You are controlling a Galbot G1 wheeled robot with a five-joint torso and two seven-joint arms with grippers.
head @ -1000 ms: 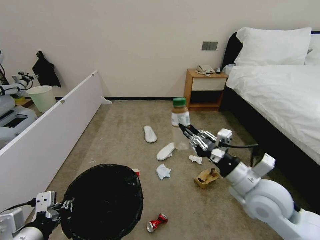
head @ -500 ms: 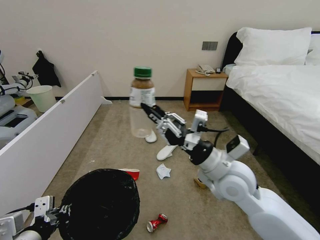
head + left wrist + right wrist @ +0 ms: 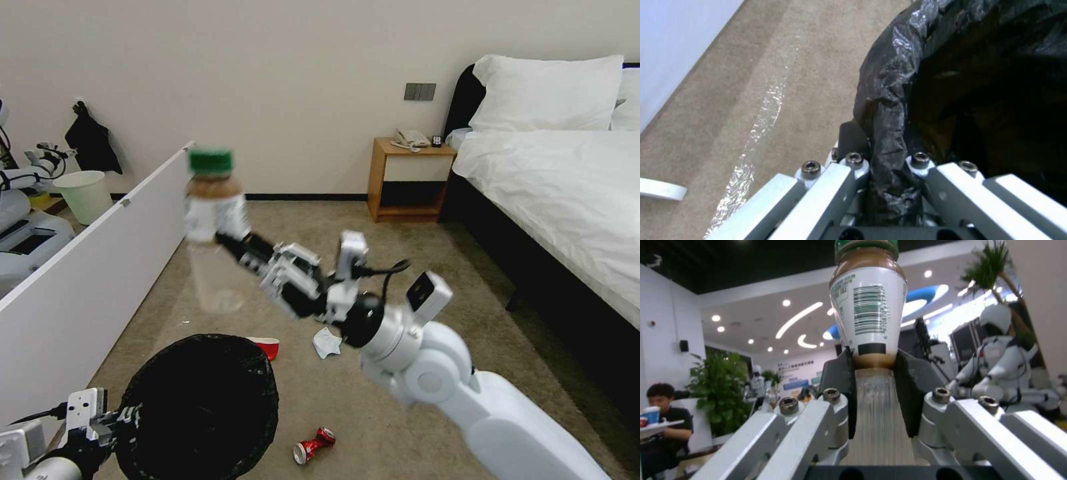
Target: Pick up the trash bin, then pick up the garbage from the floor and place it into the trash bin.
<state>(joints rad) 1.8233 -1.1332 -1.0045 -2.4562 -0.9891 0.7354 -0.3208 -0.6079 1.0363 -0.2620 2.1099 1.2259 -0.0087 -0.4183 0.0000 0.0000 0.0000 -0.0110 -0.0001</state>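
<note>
Round trash bin lined with crinkly black plastic bag (image 3: 200, 407) sits low on the robot's left, its rim pinched in the clenched left tool (image 3: 123, 421), mouth open upward. Above and just beyond the bin's far rim, the right tool (image 3: 230, 241) grips the clear green-capped bottle (image 3: 212, 233) at mid-body, long axis upright, cap up; judged, the drop turns on bringing the bottle nearer over the bin's mouth. White label carries a barcode, its print too small to read; crushed red can (image 3: 313, 445) lies right of the bin, flattened red paper cup (image 3: 265, 346) just behind its rim.
</note>
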